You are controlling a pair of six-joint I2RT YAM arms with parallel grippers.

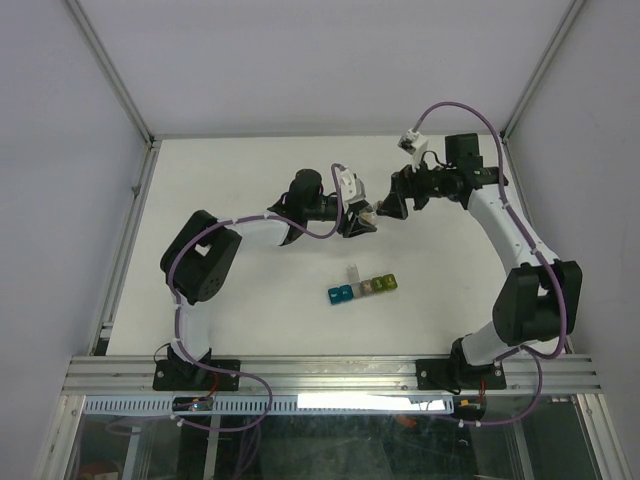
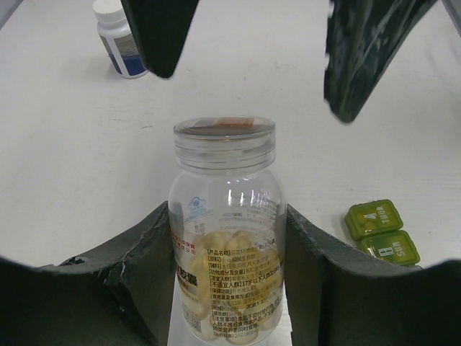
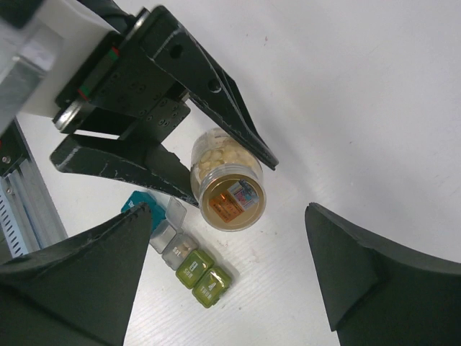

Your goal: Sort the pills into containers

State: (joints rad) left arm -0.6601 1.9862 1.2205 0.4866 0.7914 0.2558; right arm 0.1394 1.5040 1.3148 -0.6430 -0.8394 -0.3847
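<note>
Pills [image 2: 229, 254]: pale, inside clear bottle [image 2: 225, 187], top closed, middle of left wrist view.
Left hand [image 2: 229, 216] pinches bottle body, probably to steady it for opening.
Right hand [image 3: 229, 210] spread, facing bottle top, not touching.
Containers [image 1: 362, 288] on desk [image 1: 250, 170], centre of top view, below hands.
Left wrist view alone shows white-capped bottle [image 2: 119, 36], upper left; right wrist view alone, bottle top face-on.

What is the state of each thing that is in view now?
bottle: capped, gripped.
organiser: one lid up, green lids shut.
white-capped bottle: capped, standing.
left pincer: shut on bottle.
right pincer: open, empty.
</note>
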